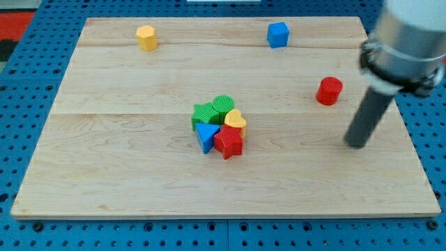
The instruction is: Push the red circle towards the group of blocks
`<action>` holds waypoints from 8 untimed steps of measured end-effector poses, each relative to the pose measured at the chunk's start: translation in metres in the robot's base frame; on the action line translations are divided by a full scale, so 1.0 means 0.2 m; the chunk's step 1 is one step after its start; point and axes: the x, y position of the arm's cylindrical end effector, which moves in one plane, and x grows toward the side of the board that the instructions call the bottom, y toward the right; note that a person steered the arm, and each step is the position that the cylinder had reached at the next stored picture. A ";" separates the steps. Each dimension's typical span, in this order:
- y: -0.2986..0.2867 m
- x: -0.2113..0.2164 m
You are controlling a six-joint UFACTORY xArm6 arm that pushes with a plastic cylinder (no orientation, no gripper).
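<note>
The red circle (329, 91) stands alone at the view's right on the wooden board (125, 167). My tip (356, 145) rests on the board below and to the right of it, a short gap away. The group of blocks sits near the board's middle: a green star-like block (204, 113), a green round block (224, 105), a yellow heart (235, 120), a blue triangle (205, 135) and a red star-like block (228, 141), all touching. The red circle is far to the right of this group.
A yellow hexagon-like block (146, 37) stands at the top left of the board. A blue cube (277, 34) stands at the top, right of centre. A blue pegboard (21, 77) surrounds the board.
</note>
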 end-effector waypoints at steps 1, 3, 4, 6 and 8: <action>0.16 -0.22; -0.07 -0.44; -0.22 -0.49; -0.54 -0.61; -0.63 -0.38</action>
